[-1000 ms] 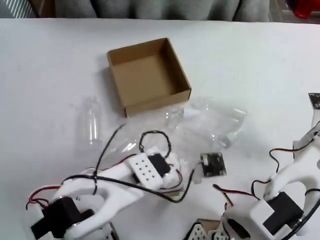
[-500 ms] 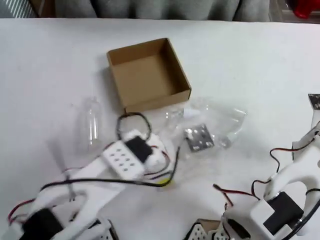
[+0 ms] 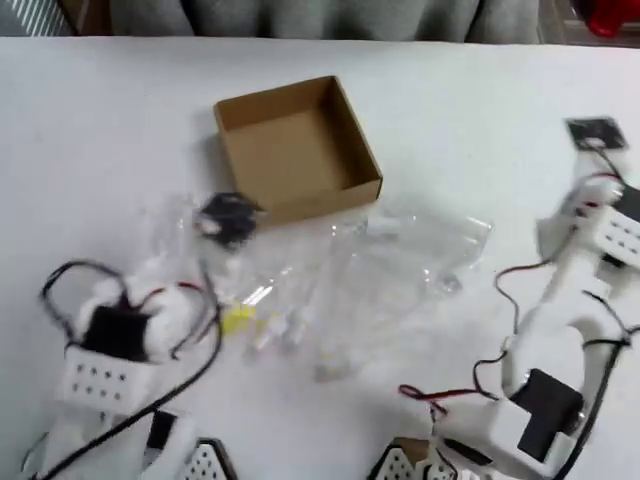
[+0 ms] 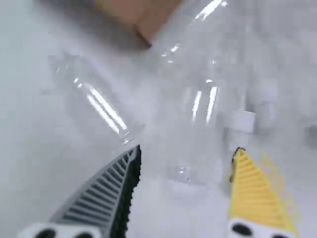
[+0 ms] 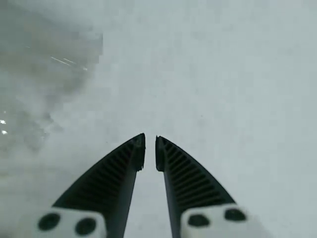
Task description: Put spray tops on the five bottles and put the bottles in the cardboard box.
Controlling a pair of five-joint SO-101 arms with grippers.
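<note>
From above we see the left arm has swung left over the bottles [image 3: 400, 250] lying beside the empty cardboard box [image 3: 298, 150]; its wrist shows the left gripper [image 4: 185, 153] spread over one, the right wrist shows the right gripper [image 5: 150, 144] pinched on nothing, so capping seems unstarted.

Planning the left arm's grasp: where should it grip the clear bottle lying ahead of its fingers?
Probably across the round body of the bottle, coming from above: it lies on its side, and the left gripper, now open, spans its width.
</note>
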